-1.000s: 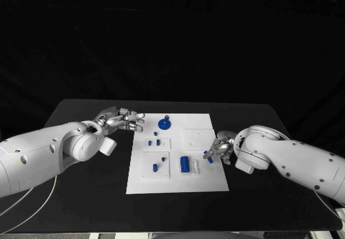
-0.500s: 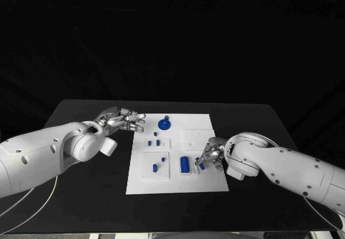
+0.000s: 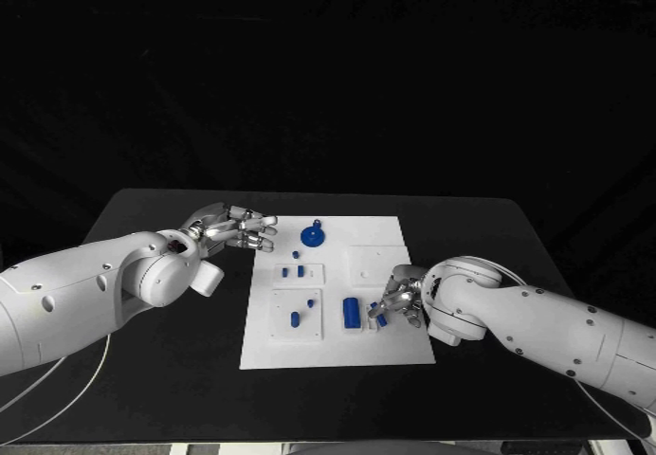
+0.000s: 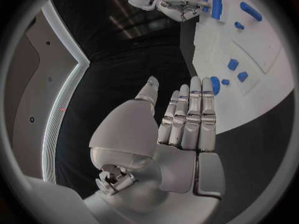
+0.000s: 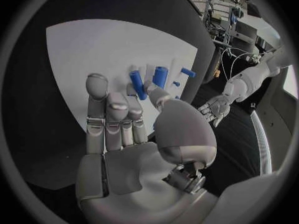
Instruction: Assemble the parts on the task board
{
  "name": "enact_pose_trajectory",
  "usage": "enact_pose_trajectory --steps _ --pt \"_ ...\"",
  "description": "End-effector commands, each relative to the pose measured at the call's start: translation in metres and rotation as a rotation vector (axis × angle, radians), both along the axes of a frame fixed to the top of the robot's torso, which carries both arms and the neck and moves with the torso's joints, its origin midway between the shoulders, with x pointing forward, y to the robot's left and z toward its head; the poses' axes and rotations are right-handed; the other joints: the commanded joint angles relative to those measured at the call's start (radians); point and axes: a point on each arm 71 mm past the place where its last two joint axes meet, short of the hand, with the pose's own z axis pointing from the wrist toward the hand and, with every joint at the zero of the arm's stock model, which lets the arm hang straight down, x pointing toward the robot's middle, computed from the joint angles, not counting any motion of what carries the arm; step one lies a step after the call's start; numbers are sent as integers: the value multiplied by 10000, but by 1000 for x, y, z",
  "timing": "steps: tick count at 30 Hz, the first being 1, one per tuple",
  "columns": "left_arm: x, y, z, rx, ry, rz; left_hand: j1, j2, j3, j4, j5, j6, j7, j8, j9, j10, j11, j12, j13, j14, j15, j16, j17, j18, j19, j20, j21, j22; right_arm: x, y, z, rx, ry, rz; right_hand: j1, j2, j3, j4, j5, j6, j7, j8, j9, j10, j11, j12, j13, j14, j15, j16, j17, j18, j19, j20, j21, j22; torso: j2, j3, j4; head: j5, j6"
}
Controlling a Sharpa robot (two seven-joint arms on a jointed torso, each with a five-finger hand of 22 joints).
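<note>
While the left hand (image 3: pixel 235 228) hovers over the black table (image 3: pixel 151 213) just beside the white board (image 3: pixel 328 346), its fingers are spread and hold nothing. On the board's near right part, the right hand (image 3: pixel 401 297) pinches a small blue peg (image 5: pixel 137 84) between thumb and finger, just beside a blue cylinder (image 3: pixel 352 311). Other blue parts (image 3: pixel 291 271) lie across the board.

The right hand (image 3: pixel 395 301) has slid inward over the task board (image 3: pixel 396 352), carrying its pinched blue part (image 3: pixel 381 319) beside the blue cylinder (image 3: pixel 352 311)
</note>
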Motion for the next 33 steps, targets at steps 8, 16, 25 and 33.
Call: enact_pose_trajectory --steps 8,16,25,33 --pt "-1 -2 0 -39 49 -194 -54 33 -25 70 -15 -87 -11 51 3 -66 -5 69 8 -47 -6 -37 16 -123 -50 0 65 -15 0 2 -4 -298 -187 125 -120 -46 -149 320 -225 76 -24 52 -61 -1 -59 15 22 19 -68 64 -9 -92 438 18 -5 -22 2 6 -12 46 -13" --pt "-1 -2 -1 -30 65 -217 -60 37 -26 85 -15 -89 -12 52 3 -68 -4 71 8 -52 -4 -40 15 -123 -54 2 65 -19 1 4 -5 -277 -177 158 -149 -60 -207 498 -341 90 -24 53 -94 0 -59 6 22 22 -69 65 -11 -91 439 15 -16 -38 1 5 -8 46 -7" --pt "-1 -3 -1 -15 78 -237 -60 37 -26 85 -15 -89 -12 52 3 -68 -4 71 8 -52 -4 -40 15 -123 -54 2 65 -19 -1 9 -6 -210 -108 313 -192 -82 -239 619 -408 93 -25 53 -109 8 -59 16 30 23 -68 67 -10 -91 438 17 -17 -44 2 1 -1 76 -1" --pt "-1 -2 -1 7 83 -238 -65 30 -31 104 -16 -91 -10 53 3 -70 -3 72 8 -52 -3 -40 14 -122 -54 2 69 -24 -2 9 -7 -233 -32 367 -241 -141 -274 729 -432 92 -17 54 -122 -3 -54 -3 21 17 -69 53 -21 -86 435 16 -31 -55 0 -7 -2 93 -14"
